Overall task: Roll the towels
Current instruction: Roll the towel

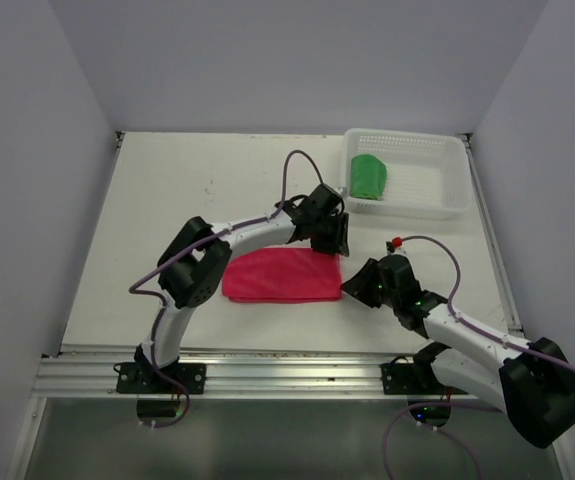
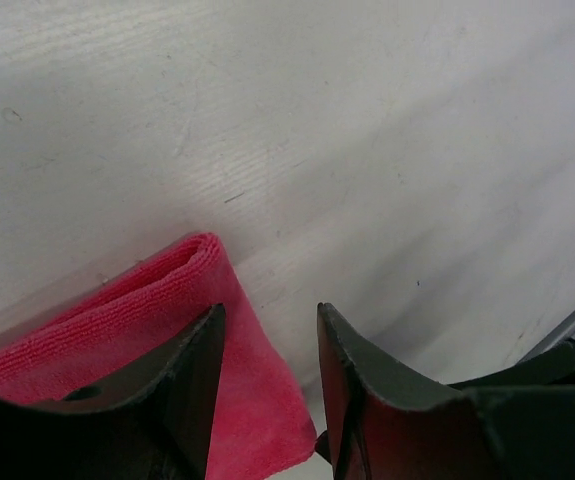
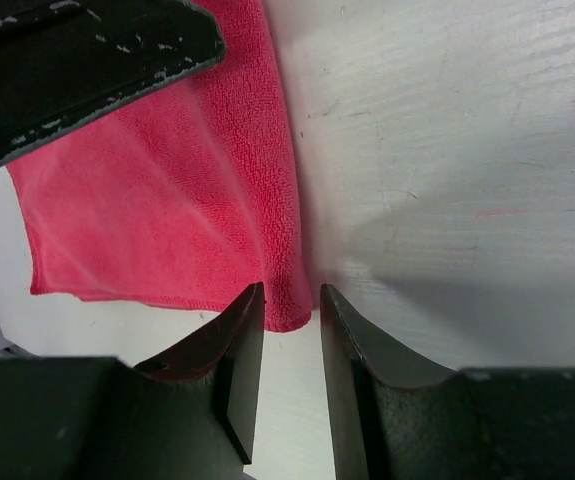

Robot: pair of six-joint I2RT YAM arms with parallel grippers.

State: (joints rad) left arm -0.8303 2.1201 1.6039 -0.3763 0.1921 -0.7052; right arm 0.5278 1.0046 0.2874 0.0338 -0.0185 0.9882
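One pink-red towel [image 1: 282, 277] lies flat, rectangular, its pile finely ribbed.

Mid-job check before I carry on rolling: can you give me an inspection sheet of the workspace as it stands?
Surface: white table top, faintly scuffed.
Job's things: pink-red cloth towel lies folded flat, unrolled, between the arms; green cloth towel sits as a compact bundle inside the pale plastic mesh basket at the far right.
Clutter: nothing seen.
Grippers: left gripper open at the pink-red towel's far right corner; right gripper narrowly open at its near right corner; neither grips it.
Cables: purple cables loop above both arms.
Surroundings: plain white walls on three sides.
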